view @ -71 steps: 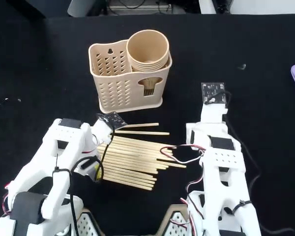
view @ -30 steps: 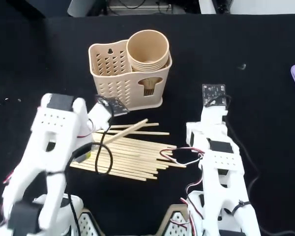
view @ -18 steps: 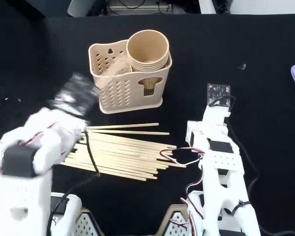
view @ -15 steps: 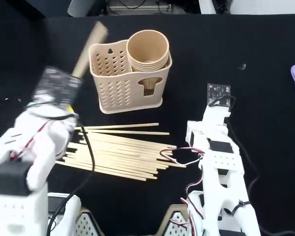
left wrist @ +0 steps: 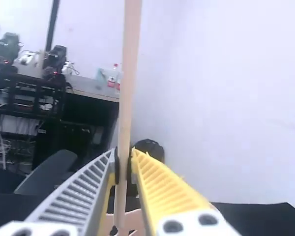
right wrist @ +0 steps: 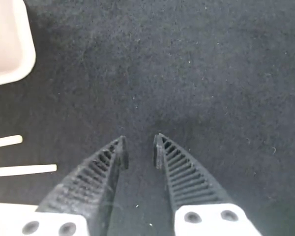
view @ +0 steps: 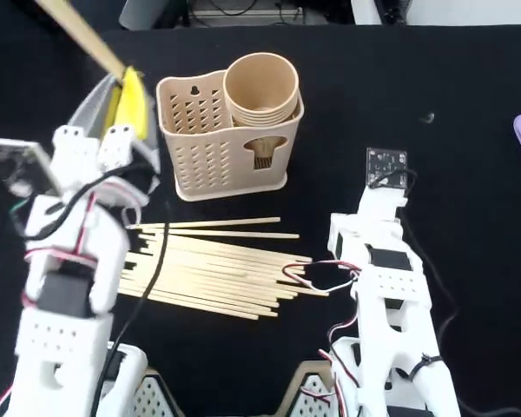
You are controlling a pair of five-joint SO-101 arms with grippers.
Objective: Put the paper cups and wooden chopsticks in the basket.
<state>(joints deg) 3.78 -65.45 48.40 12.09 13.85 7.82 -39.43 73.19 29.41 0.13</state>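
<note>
In the 3 o'clock compartment of the beige perforated plastic basket (view: 208, 161), the stacked tan paper cups (view: 260, 87) already sit, so that part looks done. At its 6 o'clock, a pile of pale wooden chopsticks (view: 217, 269) waits on the black table (view: 469, 174). The left gripper (view: 119, 82), raised at the basket's 9 o'clock, pinches a single chopstick (left wrist: 129, 73). The right gripper (right wrist: 138, 145) hangs slightly parted, empty.
</note>
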